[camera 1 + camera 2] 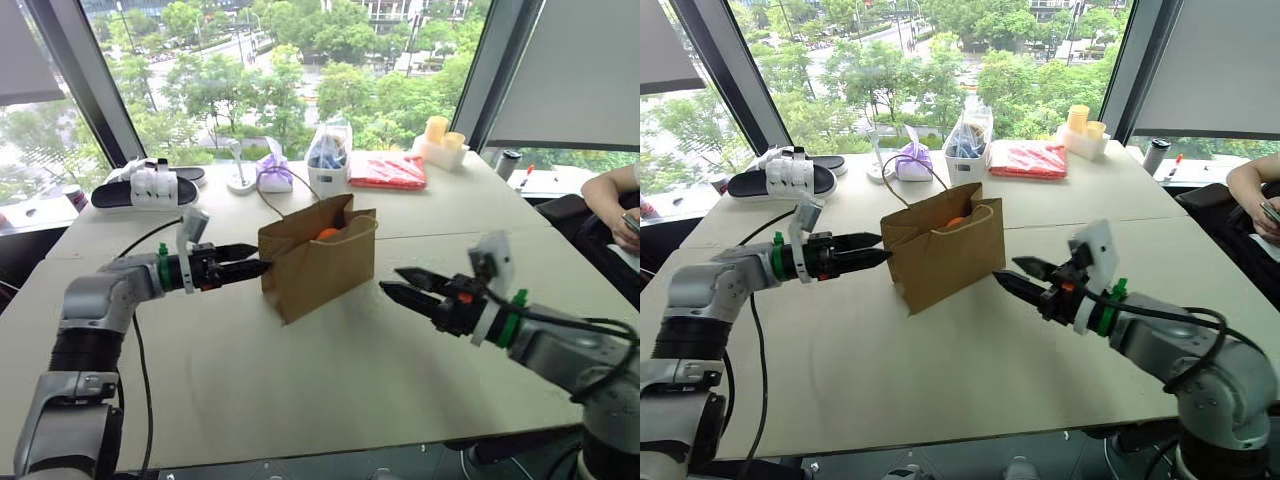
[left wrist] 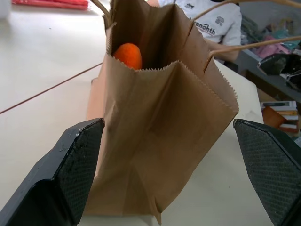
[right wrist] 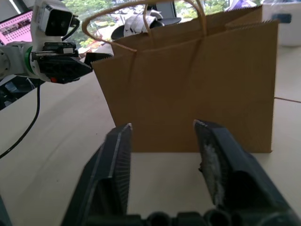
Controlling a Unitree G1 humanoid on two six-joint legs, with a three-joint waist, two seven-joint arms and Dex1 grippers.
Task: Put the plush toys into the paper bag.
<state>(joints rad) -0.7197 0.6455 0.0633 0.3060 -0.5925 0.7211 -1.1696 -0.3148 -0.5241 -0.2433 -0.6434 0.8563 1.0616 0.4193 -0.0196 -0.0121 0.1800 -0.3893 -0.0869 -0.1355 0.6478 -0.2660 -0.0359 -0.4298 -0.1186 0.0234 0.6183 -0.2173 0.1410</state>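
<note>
The worktop (image 1: 300, 400) is big and pale. In the middle of it stands the paper bag (image 1: 320, 265), upright, with its top open.

The left gripper (image 1: 250, 268) is at the bag's left end, very near it, maybe touching. Its fingers are spread wide, one on each side of the bag's narrow end, and they hold nothing. The right gripper (image 1: 405, 287) is just beside the bag's right end and apart from it. Its fingers (image 3: 117, 165) have a gap between them with nothing in it.

The orange toy (image 2: 128, 55) sits inside the bag, near the top. The green toy may be down in the bag too, but I cannot tell.

At the far edge lie a sandal (image 1: 145, 188), a purple pouch (image 1: 274, 172) and a red packet (image 1: 388, 170).

I think the putting-in step is nearly done or done. If the green toy is not in yet, the next move needs a gripper to find it, grab it and drop it in without knocking the bag over.
</note>
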